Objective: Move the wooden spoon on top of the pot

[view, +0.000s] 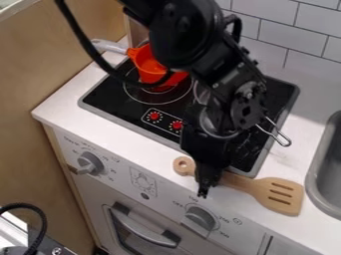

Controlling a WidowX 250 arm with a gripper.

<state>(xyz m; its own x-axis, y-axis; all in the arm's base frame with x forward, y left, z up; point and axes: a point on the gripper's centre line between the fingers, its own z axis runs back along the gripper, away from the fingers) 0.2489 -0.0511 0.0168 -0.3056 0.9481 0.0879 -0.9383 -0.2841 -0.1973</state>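
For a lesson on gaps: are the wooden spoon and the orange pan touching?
Apart: the camera view shows stovetop between orange pan and wooden spoon.

On the stove (100, 98), you have a pan (148, 63) at the frame's upper left and a pot (214, 133) right of centre. Before the stove, the spoon (256, 187) lies on the counter (60, 103), left of the sink (317, 172).

The black arm (193, 47) comes in from the top, bent at its joints, its wrist (246, 102) above the gripper (205, 189), which hangs downward at the front edge of the counter (70, 104).
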